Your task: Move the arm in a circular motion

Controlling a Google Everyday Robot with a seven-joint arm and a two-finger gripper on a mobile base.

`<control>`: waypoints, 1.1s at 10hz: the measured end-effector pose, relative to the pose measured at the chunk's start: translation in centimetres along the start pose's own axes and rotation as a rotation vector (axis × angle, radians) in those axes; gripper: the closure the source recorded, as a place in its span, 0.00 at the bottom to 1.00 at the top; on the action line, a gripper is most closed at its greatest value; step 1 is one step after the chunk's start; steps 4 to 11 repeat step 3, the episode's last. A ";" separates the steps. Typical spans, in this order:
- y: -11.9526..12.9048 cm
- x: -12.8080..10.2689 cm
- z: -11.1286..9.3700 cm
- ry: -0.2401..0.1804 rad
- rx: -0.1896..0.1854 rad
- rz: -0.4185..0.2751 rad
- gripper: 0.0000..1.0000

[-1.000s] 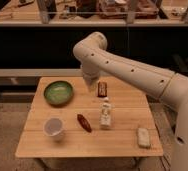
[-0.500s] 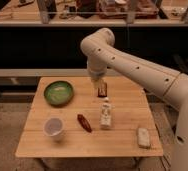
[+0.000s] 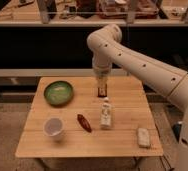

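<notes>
We see the arm [image 3: 137,60], big and cream-white, made of thick round tubes with fat joints and small dark holes. It comes in from the right edge of the frame, climbs to a round bend near the top middle, then drops straight down toward the back of the table.

At its low end is the gripper [image 3: 102,87], a little above the middle of the frame. It hangs over the far part of the table [image 3: 127,142], right by a small dark upright thing [image 3: 102,91]. We cannot tell if the gripper is open or closed, or if it holds anything.

The table is made of pale wood planks with smooth lines running side to side. On its left side sits a round green bowl [image 3: 58,92] that looks shiny. Near the lower left stands a white cup [image 3: 53,128] with a round open top. Beside it, toward the middle, lies a long dark red thing [image 3: 84,122], thin and pointed. Just right of that stands a small white bottle [image 3: 106,113]. Near the lower right lies a pale, soft-looking block [image 3: 143,136] with rounded corners.

The floor looks gray and speckled. Behind the table we see a long dark shelf [image 3: 42,40] with messy things on top.
</notes>
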 end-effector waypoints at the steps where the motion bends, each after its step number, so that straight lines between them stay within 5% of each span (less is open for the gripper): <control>1: 0.2 0.9 0.3 0.000 0.006 0.017 0.59; 11: 0.1 1.4 0.9 0.009 0.003 0.034 0.59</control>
